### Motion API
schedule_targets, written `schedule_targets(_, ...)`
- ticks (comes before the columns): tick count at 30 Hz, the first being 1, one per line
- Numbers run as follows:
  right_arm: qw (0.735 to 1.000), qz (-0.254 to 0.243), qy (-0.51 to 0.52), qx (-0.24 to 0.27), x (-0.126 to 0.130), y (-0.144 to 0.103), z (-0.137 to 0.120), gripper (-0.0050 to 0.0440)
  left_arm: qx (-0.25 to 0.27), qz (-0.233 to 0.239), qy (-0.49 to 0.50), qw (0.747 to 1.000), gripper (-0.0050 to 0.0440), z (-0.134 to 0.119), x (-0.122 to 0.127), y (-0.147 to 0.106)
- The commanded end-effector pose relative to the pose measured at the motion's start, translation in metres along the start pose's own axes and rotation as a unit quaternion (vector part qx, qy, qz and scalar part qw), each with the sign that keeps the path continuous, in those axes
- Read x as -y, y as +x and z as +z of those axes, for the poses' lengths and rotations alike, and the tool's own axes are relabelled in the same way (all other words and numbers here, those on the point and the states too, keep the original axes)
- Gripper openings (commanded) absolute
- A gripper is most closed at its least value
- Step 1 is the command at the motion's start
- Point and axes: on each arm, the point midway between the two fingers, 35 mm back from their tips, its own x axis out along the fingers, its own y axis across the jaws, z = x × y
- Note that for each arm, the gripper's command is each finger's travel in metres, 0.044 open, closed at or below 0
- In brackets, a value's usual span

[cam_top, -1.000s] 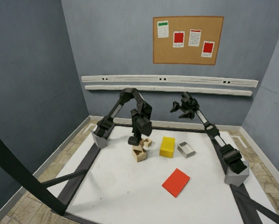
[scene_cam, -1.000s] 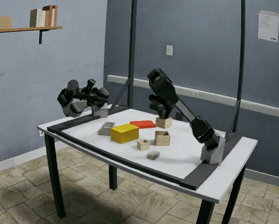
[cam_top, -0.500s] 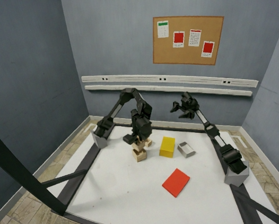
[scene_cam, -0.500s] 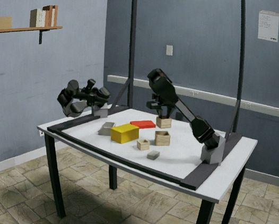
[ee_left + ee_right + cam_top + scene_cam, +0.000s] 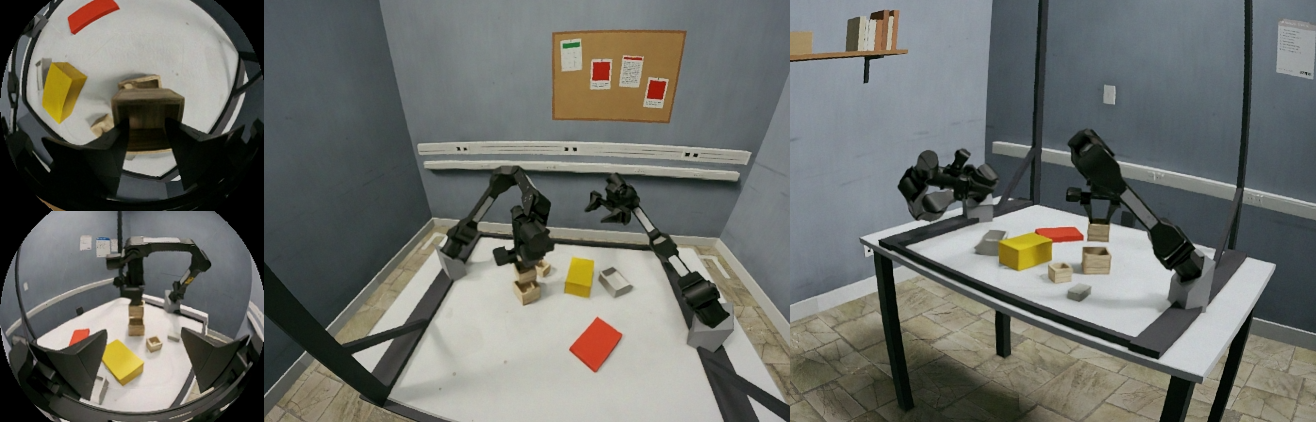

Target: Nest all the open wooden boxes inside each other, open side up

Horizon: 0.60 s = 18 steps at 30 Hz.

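A wooden box [image 5: 525, 273] [image 5: 1098, 233] [image 5: 148, 94] [image 5: 136, 311] hangs in my left gripper [image 5: 527, 263] [image 5: 1102, 218] [image 5: 147, 122], open side toward the gripper. The fingertips reach inside its opening against the inner walls. A slightly larger-looking wooden box [image 5: 527, 295] [image 5: 1096, 264] [image 5: 136, 331] stands open side up on the table; in the left wrist view the held box partly hides it. The smallest box [image 5: 543, 269] [image 5: 1060, 274] [image 5: 154, 346] stands open side up beside it. My right gripper [image 5: 595, 215] [image 5: 145, 332] is open and empty, high on the far side.
A yellow block [image 5: 579, 285] [image 5: 1025, 252] and a grey open tray [image 5: 621, 288] [image 5: 101, 390] lie toward the right arm. A flat red block [image 5: 596, 344] [image 5: 1060, 234] lies apart from them. A small grey block [image 5: 1079, 292] [image 5: 173, 337] lies near the smallest box.
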Motion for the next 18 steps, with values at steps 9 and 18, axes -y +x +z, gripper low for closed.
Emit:
schedule_targets(9,1.0,0.009,-0.013,-0.003,-0.0018,0.0062,0.0088,0.04,0.01,0.002,0.182,0.983,0.0257,0.0024,-0.0026,-0.0039)
schedule_targets(18,1.0,0.009,-0.013,-0.003,-0.0018,0.0062,0.0088,0.04,0.01,0.003,0.3,0.954,0.0257,0.0024,-0.0026,-0.0039)
